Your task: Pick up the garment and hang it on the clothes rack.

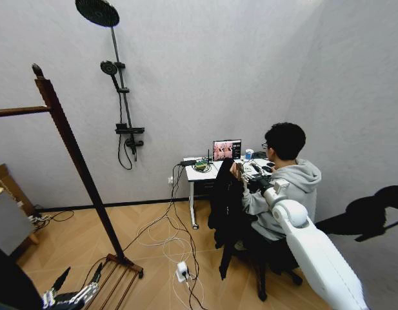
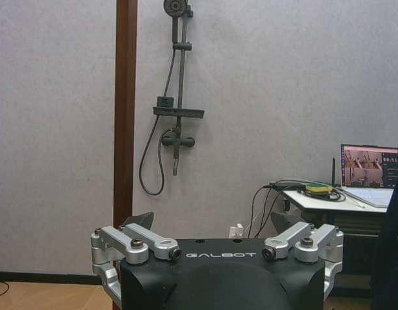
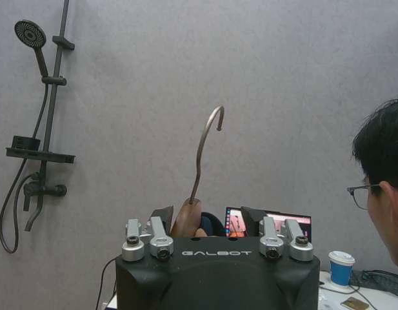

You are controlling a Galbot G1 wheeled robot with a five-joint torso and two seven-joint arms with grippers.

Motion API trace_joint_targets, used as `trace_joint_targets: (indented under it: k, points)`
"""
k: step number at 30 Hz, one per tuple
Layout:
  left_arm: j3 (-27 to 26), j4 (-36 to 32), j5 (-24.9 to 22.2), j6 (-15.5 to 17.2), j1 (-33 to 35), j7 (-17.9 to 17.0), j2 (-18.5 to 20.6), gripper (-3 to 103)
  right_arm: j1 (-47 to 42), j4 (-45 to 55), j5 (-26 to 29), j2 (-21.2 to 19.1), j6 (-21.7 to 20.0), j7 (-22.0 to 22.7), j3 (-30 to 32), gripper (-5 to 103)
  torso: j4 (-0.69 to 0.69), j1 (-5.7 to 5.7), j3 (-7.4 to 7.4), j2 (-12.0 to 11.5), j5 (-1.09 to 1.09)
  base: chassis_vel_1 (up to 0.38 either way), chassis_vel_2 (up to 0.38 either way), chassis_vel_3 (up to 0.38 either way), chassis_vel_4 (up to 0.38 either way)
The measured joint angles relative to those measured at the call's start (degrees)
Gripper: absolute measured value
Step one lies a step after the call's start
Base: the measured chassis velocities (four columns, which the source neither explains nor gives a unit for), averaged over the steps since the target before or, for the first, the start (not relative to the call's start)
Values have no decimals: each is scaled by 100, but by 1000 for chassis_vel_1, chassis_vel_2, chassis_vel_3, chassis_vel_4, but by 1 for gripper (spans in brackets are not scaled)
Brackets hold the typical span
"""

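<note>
Beside the desk [image 1: 202, 173], from the head camera: black garment [image 1: 226, 200] hanging well to the right of the clothes rack [image 1: 76, 161], right arm stretched out to it with the right gripper [image 1: 245, 175] up at the collar. Far from the rack's top rail [image 1: 18, 111], so a long carry ahead. Left gripper [image 1: 73, 292] parked low, near the rack's slatted foot. Cables [image 1: 166, 239] strewn over the floor between desk and rack.

From the left wrist camera: left gripper [image 2: 218, 242] with fingers spread wide, holding nothing, one rack post [image 2: 126, 110] rising just beyond it, desk off to the side.

From the right wrist camera: right gripper [image 3: 208, 223] with the wooden hanger neck [image 3: 186, 218] between its fingers, metal hook [image 3: 208, 145] curving up above; jaws look apart around the wood, a firm pinch not certain.

Risks from here: loose hold letting the hanger twist or slip once the jacket's weight swings; hook turned the wrong way and missing the rail; long hem dragging into the floor cables; base wheels catching those same cables on the way over.
</note>
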Motion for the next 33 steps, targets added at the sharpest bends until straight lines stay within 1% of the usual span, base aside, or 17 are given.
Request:
trace_joint_targets:
  k: [2,4,5,7,8,11,12,13,17,18,19,22,26,28,29,31,33]
  points:
    - [0,0,0,0,0,0,0,100,-60,0,55,19,-27,-19,-13,44,-1,0,0,0,0,0,0,0,0]
    - [0,0,0,0,0,0,0,100,-67,-4,67,37,-27,-37,-30,44,-1,0,0,0,0,0,0,0,0]
    - [0,0,0,0,0,0,0,100,-62,-17,89,56,-27,-45,-50,33,-1,-1,0,0,0,0,0,0,0]
    - [0,0,0,0,0,0,0,100,-51,-26,111,73,-27,-47,-62,33,0,-1,0,0,1,0,0,0,0]
    - [0,0,0,0,0,0,0,100,-31,-35,141,88,-34,-45,-74,22,0,-1,0,0,0,0,0,0,0]
    - [0,0,0,0,0,-1,0,100,-23,-17,189,93,-115,-23,-76,22,0,0,0,0,0,0,0,0,0]
    - [0,0,0,0,0,0,0,100,-24,43,282,94,-223,20,-77,12,-1,0,0,0,1,0,0,0,0]
    - [0,0,0,0,0,-1,0,100,-37,130,437,90,-320,104,-78,12,0,0,0,0,0,0,0,0,0]
    - [0,-1,0,0,0,0,0,100,-126,310,620,98,-396,218,-64,9,0,0,0,0,0,0,0,0,0]
    - [0,0,0,0,0,0,0,100,-470,826,761,106,-390,385,19,9,-1,0,0,0,1,0,0,0,0]
    - [0,0,0,0,0,0,0,100,-470,826,761,106,-390,385,19,9,-1,0,0,0,1,0,0,0,0]
    - [0,0,0,0,0,-1,0,100,-721,1496,914,46,-439,559,54,9,-1,-1,0,0,0,0,0,0,0]
    - [0,0,0,0,0,0,0,100,-736,2017,980,-15,-563,639,43,9,0,-1,0,0,0,0,0,0,0]
    - [0,0,0,0,0,0,0,100,-705,2532,1132,-128,-782,674,4,9,0,-1,0,0,-1,0,0,0,0]
    - [0,0,0,0,0,0,0,100,-705,2532,1132,-128,-782,674,4,9,0,-1,0,0,-1,0,0,0,0]
    - [0,0,0,0,0,0,0,100,-724,3047,1318,-280,-946,673,-51,9,1,-1,-1,1,-2,0,0,0,0]
    - [0,0,0,0,0,0,0,100,-774,3255,1396,-335,-1020,648,-56,9,0,-1,-1,1,-1,0,0,0,0]
